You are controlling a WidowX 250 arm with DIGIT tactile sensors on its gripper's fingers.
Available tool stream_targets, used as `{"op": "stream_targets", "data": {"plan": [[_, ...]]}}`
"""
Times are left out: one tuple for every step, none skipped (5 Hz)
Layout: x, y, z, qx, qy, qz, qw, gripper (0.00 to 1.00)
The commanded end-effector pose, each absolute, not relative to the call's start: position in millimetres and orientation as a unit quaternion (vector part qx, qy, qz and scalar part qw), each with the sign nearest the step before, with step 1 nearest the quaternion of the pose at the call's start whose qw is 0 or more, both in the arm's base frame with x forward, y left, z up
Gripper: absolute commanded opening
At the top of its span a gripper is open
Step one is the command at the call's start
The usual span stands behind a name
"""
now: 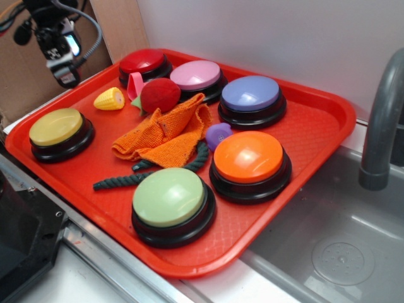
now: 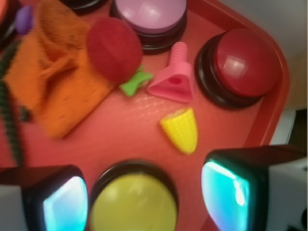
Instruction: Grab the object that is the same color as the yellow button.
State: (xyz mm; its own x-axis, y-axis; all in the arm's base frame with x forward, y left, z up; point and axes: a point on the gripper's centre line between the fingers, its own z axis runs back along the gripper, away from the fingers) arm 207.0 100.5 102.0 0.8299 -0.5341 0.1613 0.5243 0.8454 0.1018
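Observation:
The small yellow toy corn (image 1: 109, 99) lies on the red tray (image 1: 315, 126) near its back left, between the yellow button (image 1: 57, 128) and the red button (image 1: 144, 63). In the wrist view the corn (image 2: 181, 129) lies ahead of the jaws and the yellow button (image 2: 134, 203) sits between them below. My gripper (image 1: 63, 60) hangs high above the tray's back left corner, open and empty; in the wrist view the gripper (image 2: 147, 202) shows both fingers wide apart.
A pink toy (image 1: 135, 85), a red ball (image 1: 160, 95), an orange cloth (image 1: 167, 136), a dark green rope (image 1: 148, 173) and a purple piece (image 1: 218, 134) lie mid-tray. Pink (image 1: 197, 76), purple (image 1: 251, 95), orange (image 1: 249, 158) and pale green (image 1: 169, 197) buttons stand around. A sink (image 1: 341, 252) lies to the right.

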Motion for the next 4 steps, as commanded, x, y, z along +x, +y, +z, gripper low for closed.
{"op": "stream_targets", "data": {"plan": [[240.9,116.1,67.0,0.050,-0.097,-0.238,0.965,1.00],[244.5,125.7,54.2,0.051,-0.093,-0.220,0.970,1.00],[246.9,128.8,40.0,0.037,-0.096,-0.202,0.974,1.00],[247.4,130.1,32.3,0.035,-0.093,-0.193,0.976,1.00]]}}
